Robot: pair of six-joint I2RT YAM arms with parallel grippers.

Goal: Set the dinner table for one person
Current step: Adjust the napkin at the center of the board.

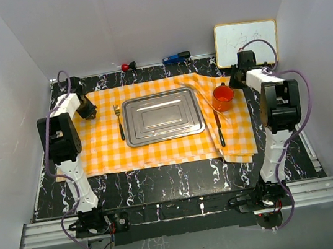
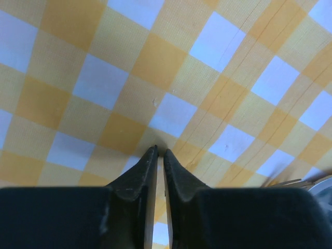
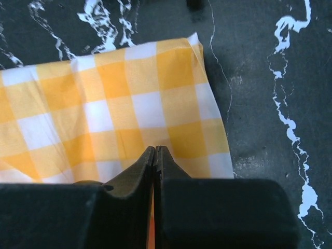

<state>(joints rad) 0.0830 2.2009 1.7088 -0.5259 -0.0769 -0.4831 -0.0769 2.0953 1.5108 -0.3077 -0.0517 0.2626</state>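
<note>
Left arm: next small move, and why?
Probably move the left pincer left and toward the front, dragging the orange-and-white checked cloth straight. Its tips sit all but shut at the cloth's far left corner, and the setting looks otherwise complete: gold-headed fork left of the rectangular steel tray, slim dark utensil and orange mug on its right.

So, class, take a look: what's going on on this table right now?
Two robot arms are setting the dinner table. On the checked cloth sit a steel tray, a fork to its left, a knife and orange cup to its right. The left arm's fingers and the right arm's fingers are closed, low near the cloth's far corners; whether either pinches it is unclear.
</note>
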